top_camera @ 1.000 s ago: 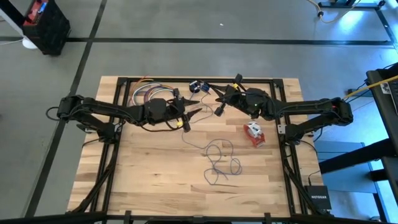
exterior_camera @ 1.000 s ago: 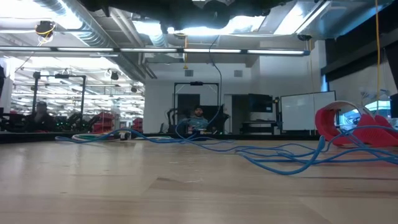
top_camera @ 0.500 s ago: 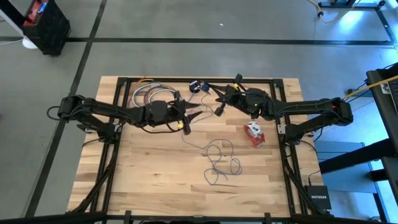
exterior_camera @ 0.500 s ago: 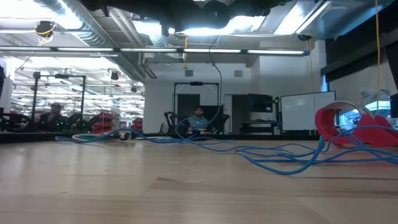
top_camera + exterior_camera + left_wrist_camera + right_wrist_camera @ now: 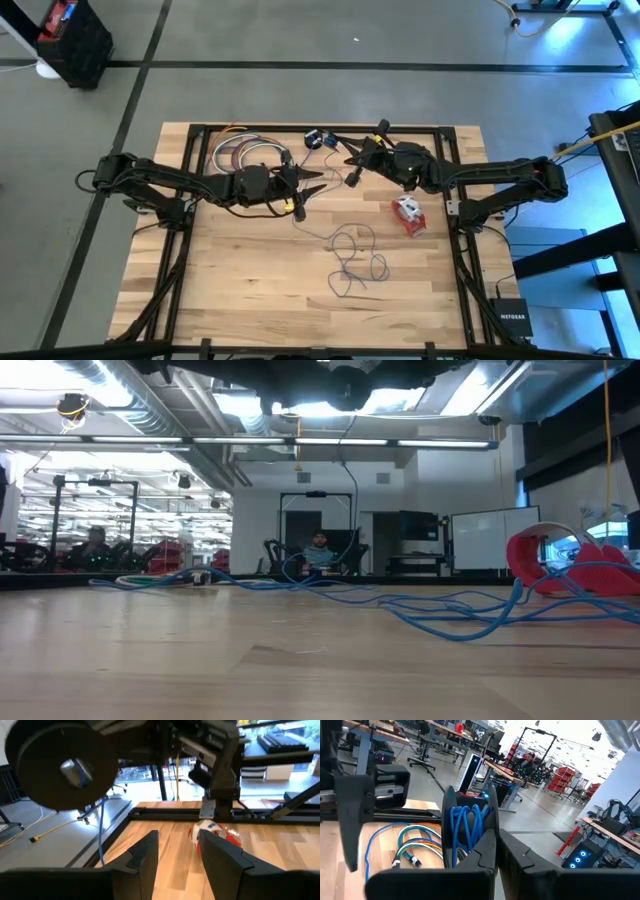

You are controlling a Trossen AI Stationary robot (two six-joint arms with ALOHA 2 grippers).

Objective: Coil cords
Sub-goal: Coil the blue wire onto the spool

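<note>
Both arms are reaching in toward the middle of the far half of the wooden table (image 5: 230, 270). The left gripper (image 5: 312, 180) is hovering with its fingers (image 5: 145, 855) standing apart, nothing between them. The right gripper (image 5: 350, 160) is facing it from just across a small gap, its fingers (image 5: 490, 845) pressed together; the small black round puck (image 5: 62, 767) is hanging at its tip, and the thin bluish-purple cord (image 5: 355, 255) is trailing down from there. Whether the shut fingers are pinching the puck itself or the cord beside it, I cannot tell.

Most of that cord is lying in loose, tangled loops on the bare wood nearer the front, well apart from both grippers and a little toward the right arm's side. The red-and-white tape dispenser (image 5: 407, 214) is sitting on the table under the right arm, close to the loops but not touching them.

Behind the left gripper, by the table's far edge, a coil of multicoloured cables (image 5: 240, 152) is resting. In the room beyond, a seated person (image 5: 318, 550) is showing.
</note>
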